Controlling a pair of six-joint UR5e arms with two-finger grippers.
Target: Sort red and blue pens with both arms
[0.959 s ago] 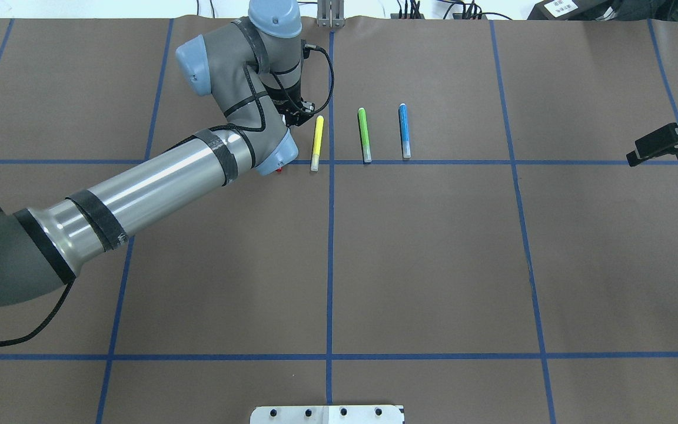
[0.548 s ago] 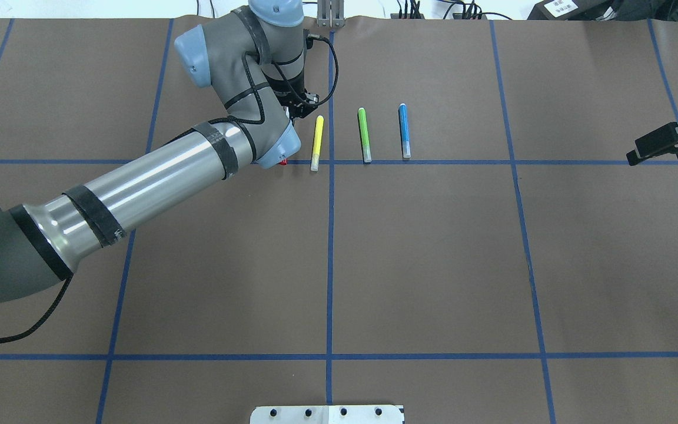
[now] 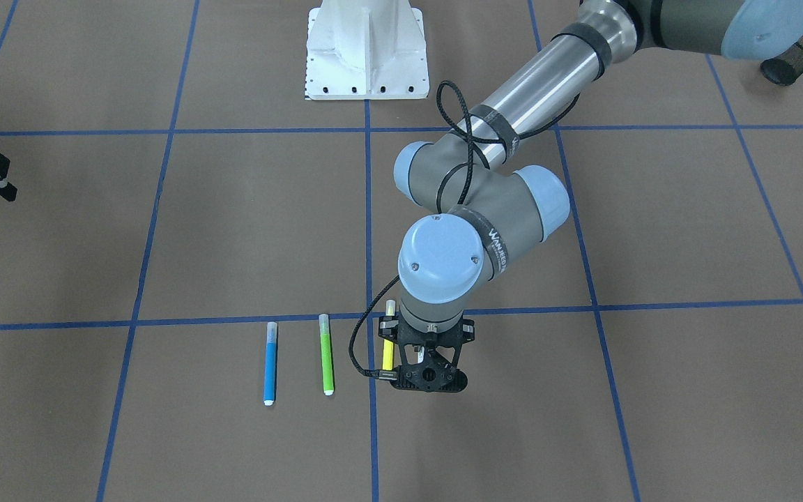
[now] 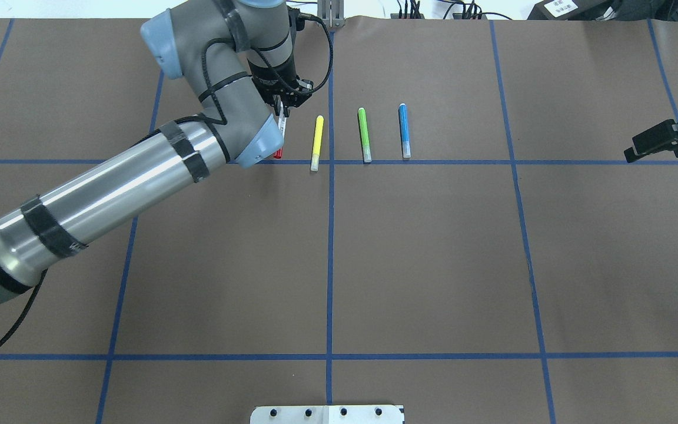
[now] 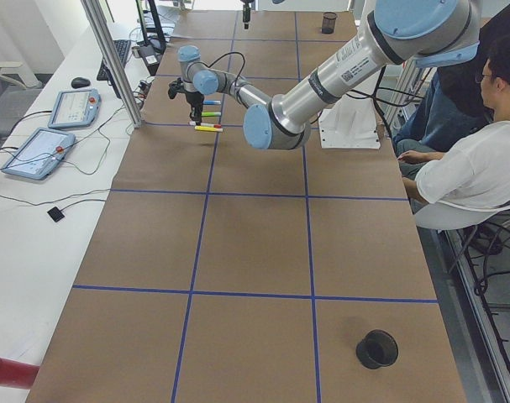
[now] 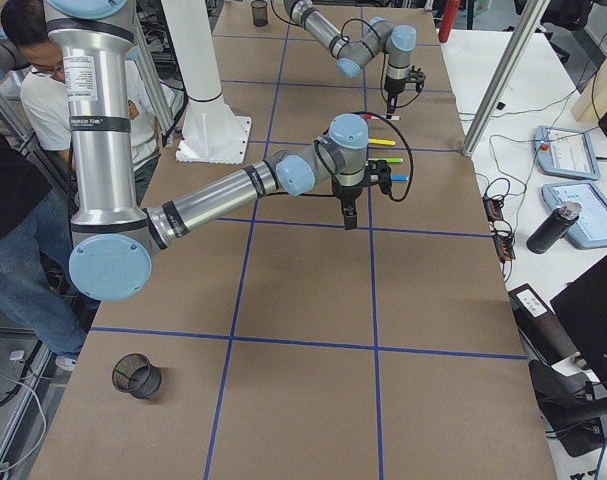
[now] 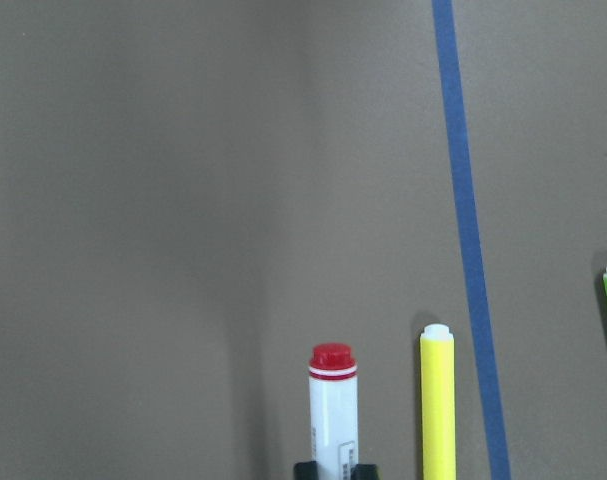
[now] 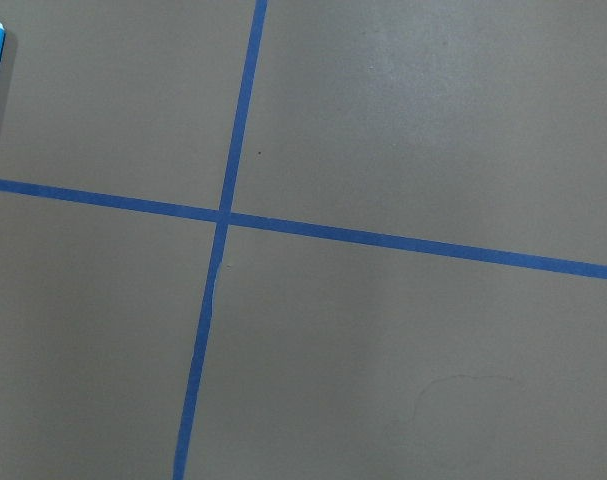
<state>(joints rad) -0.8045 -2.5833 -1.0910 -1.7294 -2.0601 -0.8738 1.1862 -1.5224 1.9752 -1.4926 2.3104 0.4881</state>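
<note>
Pens like these should handle light, stiff and slick, so a mid-barrel pinch suits. Left jaws are closed on the red pen (image 7: 333, 410) near its far end, just left of the yellow pen (image 7: 436, 400), its long axis near-to-far. The blue pen (image 4: 404, 131) lies parallel, 3 places right. I cannot tell how far the right jaws are open.

Yellow pen (image 4: 316, 143) just beside left claw (image 4: 282, 109)

Brown tabletop (image 4: 433, 265) gridded with blue tape (image 4: 329, 265).
</note>
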